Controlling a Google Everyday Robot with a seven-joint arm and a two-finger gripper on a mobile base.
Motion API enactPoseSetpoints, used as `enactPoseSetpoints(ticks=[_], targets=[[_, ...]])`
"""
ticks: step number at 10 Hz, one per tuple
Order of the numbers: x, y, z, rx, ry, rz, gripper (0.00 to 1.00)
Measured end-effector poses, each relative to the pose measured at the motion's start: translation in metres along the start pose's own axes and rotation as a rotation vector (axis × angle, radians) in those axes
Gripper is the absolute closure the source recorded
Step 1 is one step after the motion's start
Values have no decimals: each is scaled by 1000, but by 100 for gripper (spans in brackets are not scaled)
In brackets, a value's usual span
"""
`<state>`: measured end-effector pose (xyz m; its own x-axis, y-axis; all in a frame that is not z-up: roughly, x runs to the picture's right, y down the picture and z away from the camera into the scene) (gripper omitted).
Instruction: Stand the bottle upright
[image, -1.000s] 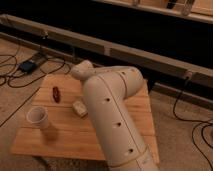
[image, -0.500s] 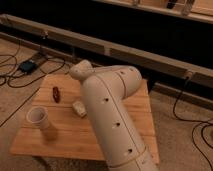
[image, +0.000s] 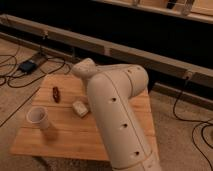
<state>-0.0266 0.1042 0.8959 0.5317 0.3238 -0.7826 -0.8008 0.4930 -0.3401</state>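
The biggest thing in the camera view is the robot's white arm (image: 117, 115). It stands in the front and covers the middle and the right part of the wooden table (image: 65, 140). On the free left part of the table a wide white paper cup (image: 38, 119) stands upright near the front edge. A small cream block (image: 80, 108) lies just beside the arm, and a small dark reddish object (image: 56, 93) lies further back, well apart from the cup. The gripper is not seen; it is somewhere behind the thick arm, on the hidden side of the table, and its two fingers are pressed together. Whether they press on something or on nothing, I cannot tell. The bottle also does not show anywhere on the visible wood, so I judge that it is behind the arm too, near the gripper. Because of this, the progress is hard to judge: probably the grasp is just made, or it is missed, and lifting the bottle, turning it and setting it on its base are, I think, not yet done. Compared with the frames from one second and half a second ago, little visible has changed: the arm has shifted a little to the right, and the cup, the block and the dark object lie at the same places.
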Motion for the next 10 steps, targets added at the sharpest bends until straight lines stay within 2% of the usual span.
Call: enactPoseSetpoints(ticks=[2,4,6,10], targets=[[11,-9,-8,-40,-44,23,100],[31,-28,-20,-76,-93,52,100],[39,-45,-29,-94,-139,86,100],[41,-87,-53,-153,-327,207,100]])
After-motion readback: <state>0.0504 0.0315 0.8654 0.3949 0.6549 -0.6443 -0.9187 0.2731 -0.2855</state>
